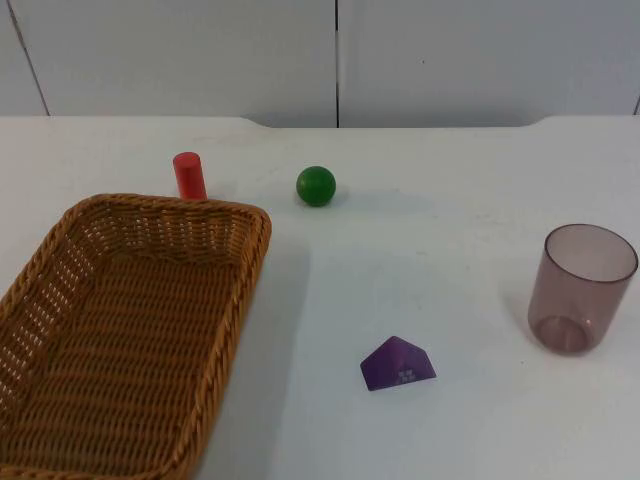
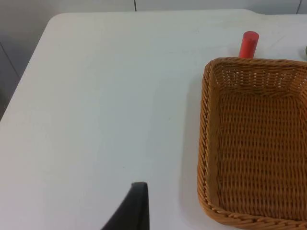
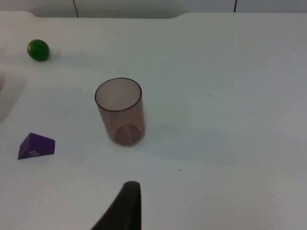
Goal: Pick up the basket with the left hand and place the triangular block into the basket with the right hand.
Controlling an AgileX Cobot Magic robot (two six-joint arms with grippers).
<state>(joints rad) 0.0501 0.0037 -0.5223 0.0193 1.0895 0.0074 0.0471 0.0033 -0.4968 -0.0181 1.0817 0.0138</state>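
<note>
A brown wicker basket [image 1: 130, 340] lies empty on the white table at the front left; the left wrist view looks into the basket [image 2: 259, 143] from its side. A purple triangular block [image 1: 398, 363] rests on the table right of the basket, near the front middle. My left gripper [image 2: 136, 208] hovers over bare table beside the basket's outer long side, apart from it. My right gripper [image 3: 125, 206] hangs over the table in front of the cup and to the right of the triangular block [image 3: 36, 146], well away from it.
A red cylinder [image 1: 189, 176] stands upright just behind the basket's far rim. A green ball [image 1: 316, 186] lies behind the middle. A translucent brownish cup [image 1: 583, 288] stands upright at the right. The grey partition wall closes the table's back.
</note>
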